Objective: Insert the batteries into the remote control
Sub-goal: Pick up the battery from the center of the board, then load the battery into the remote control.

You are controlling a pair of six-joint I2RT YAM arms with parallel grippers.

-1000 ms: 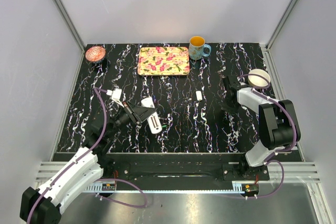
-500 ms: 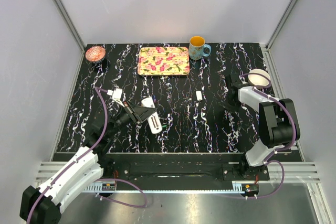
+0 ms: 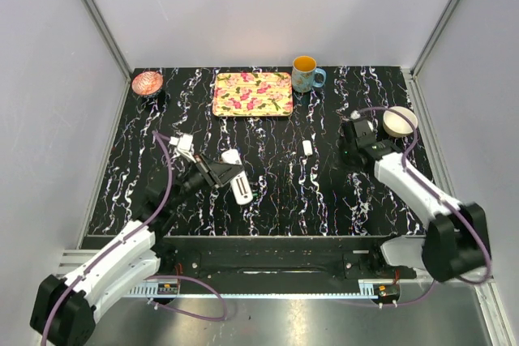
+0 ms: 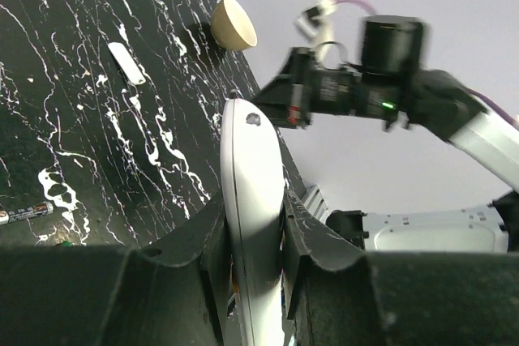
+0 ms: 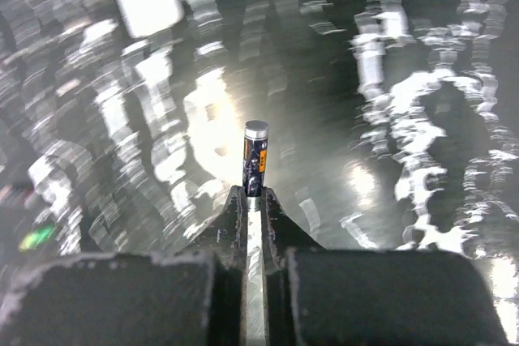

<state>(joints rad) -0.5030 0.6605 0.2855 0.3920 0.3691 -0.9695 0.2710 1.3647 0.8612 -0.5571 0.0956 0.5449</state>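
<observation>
The white remote control (image 3: 238, 177) is held off the black marbled table, edge-on, with my left gripper (image 3: 225, 174) shut on it; in the left wrist view the remote control (image 4: 251, 176) stands clamped between both fingers of the left gripper (image 4: 251, 228). My right gripper (image 5: 255, 197) is shut on a slim dark battery (image 5: 255, 158) with orange marks, which sticks out past the fingertips. In the top view the right gripper (image 3: 353, 143) hangs over the right part of the table. Another battery (image 4: 24, 214) lies on the table below the remote.
A small white cover piece (image 3: 307, 147) lies mid-table between the arms. At the back stand a floral tray (image 3: 252, 93), a mug (image 3: 305, 74) and a pink bowl (image 3: 147, 83). A cream bowl (image 3: 399, 121) sits at the right, beside the right arm.
The right gripper has closed on the battery and the right arm has stretched out, lifting it off the table. The left gripper with the remote has shifted slightly.
</observation>
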